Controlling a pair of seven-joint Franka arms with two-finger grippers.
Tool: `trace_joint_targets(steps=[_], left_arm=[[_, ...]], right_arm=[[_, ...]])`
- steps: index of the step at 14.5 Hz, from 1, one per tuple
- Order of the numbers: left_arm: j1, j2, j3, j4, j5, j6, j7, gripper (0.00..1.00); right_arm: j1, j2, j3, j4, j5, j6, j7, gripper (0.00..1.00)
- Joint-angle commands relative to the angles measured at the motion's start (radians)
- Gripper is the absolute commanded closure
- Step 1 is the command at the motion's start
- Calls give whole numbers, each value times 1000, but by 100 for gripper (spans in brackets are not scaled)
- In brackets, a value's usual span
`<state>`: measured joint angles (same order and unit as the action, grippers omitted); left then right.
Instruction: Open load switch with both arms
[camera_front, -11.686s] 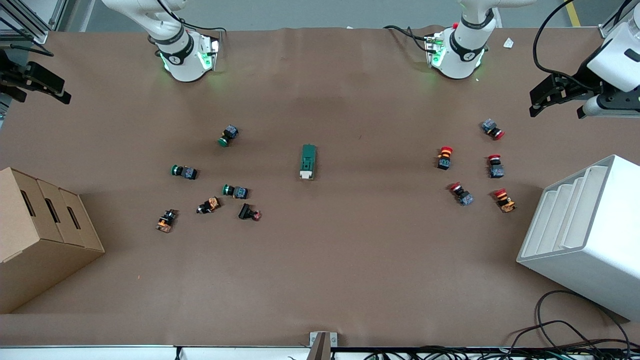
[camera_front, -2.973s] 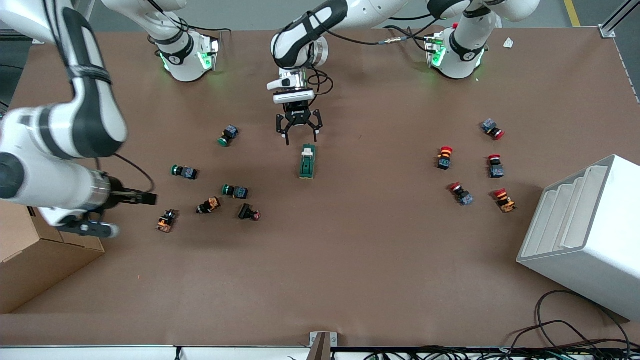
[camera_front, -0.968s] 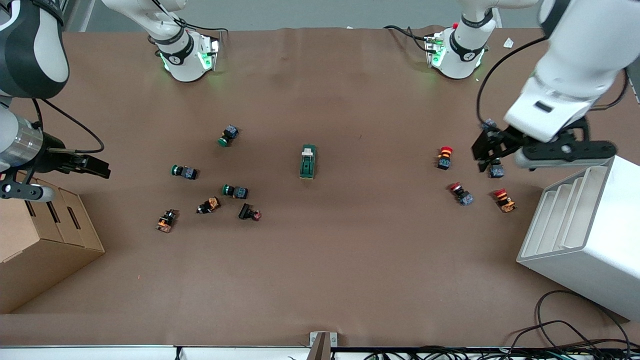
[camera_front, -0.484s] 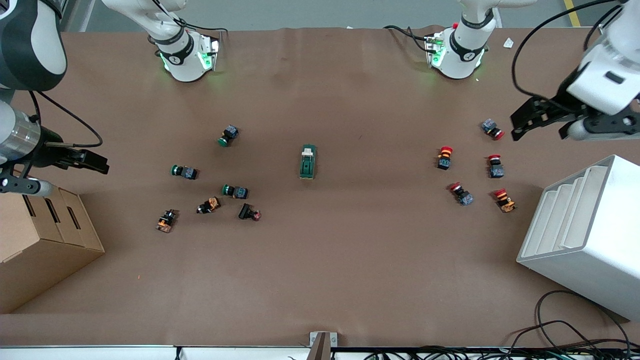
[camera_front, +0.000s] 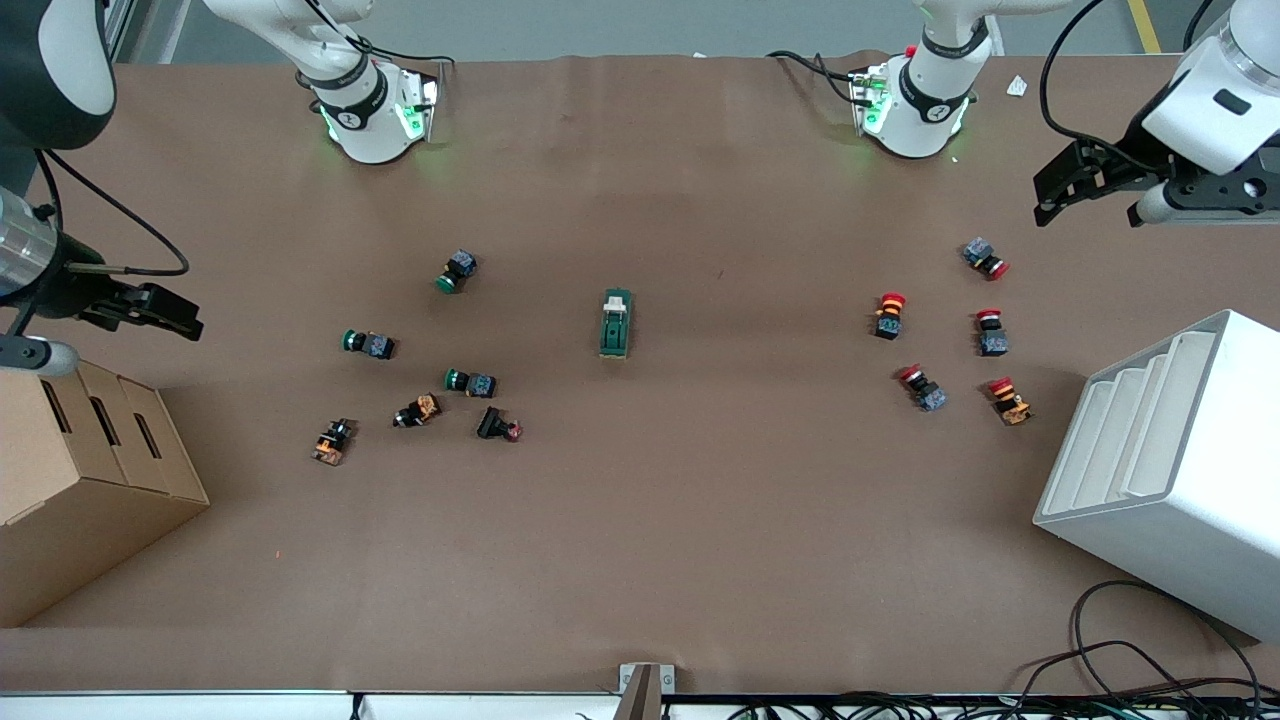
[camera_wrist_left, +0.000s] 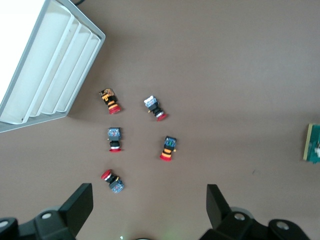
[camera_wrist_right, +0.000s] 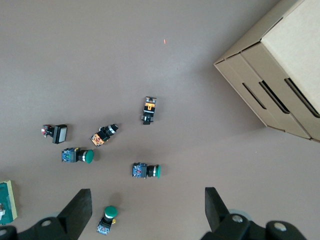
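Cardboard box (camera_front: 90, 470) sat at the right arm's end of the table, nearer the front camera than the load switch (camera_front: 616, 323). I saw the right gripper (camera_front: 150, 310) up in the air above that end, fingers spread wide apart and empty. Green push-buttons (camera_front: 460, 270) lay scattered between box and switch. Load switch lay flat mid-table, already opened, its white lever end pointing toward the robot bases. Red push-buttons (camera_front: 890, 314) clustered toward the left arm's end from the switch. White rack (camera_front: 1170, 470) stood past them. Left gripper (camera_front: 1075, 190) hung high over that end, fingers spread, holding nothing.
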<state>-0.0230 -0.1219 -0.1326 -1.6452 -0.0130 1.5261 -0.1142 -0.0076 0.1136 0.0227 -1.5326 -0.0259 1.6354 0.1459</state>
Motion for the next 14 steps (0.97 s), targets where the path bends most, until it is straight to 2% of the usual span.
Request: trace_joint_targets(steps=[1,4,9,14], left_arm=[[3,-35,7,-33,-18,-11,31,0],[5,-64,4,-77,-19,-1,31,0],[5,-45,7,-45,-32,-1,48,0],[5,-13,8,1,-31,-4,44,0]], right_arm=[[-14,-8,13,37,-8,-18,-6,0],[-12,-8,14,75,-8,-60,-11,0],[-11,-14,14,75,37,-136,-9,0],[-17,-44,8,60,38,-221,-12,0]])
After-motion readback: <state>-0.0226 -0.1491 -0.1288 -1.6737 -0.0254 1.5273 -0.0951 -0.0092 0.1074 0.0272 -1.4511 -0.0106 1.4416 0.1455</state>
